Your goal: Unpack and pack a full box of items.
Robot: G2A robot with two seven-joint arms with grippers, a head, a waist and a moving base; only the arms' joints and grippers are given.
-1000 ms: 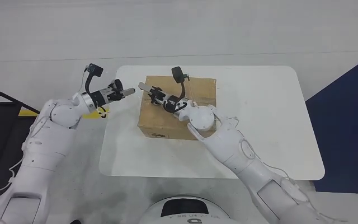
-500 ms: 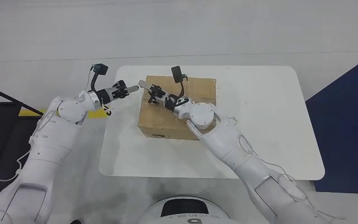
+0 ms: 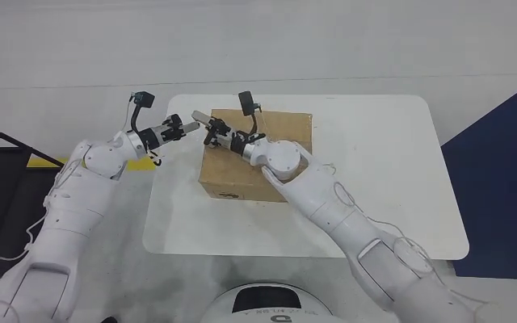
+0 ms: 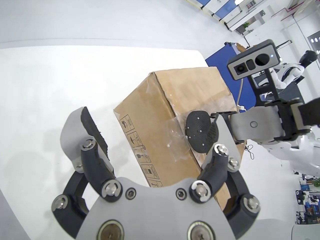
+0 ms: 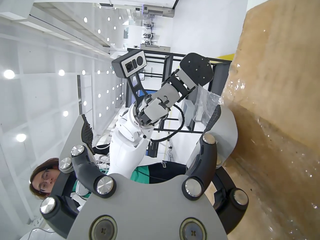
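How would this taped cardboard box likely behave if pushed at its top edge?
The cardboard box sits flat and broad on the table, so it would probably slide rather than tip. Its taped-shut top looks fairly stiff, though panels may dent. The glossy, wrinkled clear tape is likely slippery to grip.

- The box stands on the table, in its far left part.
- The left gripper is above the table, just left of the box's far left corner.
- The right gripper is at that same corner, near the left gripper, with its arm lying across the box top from the right.
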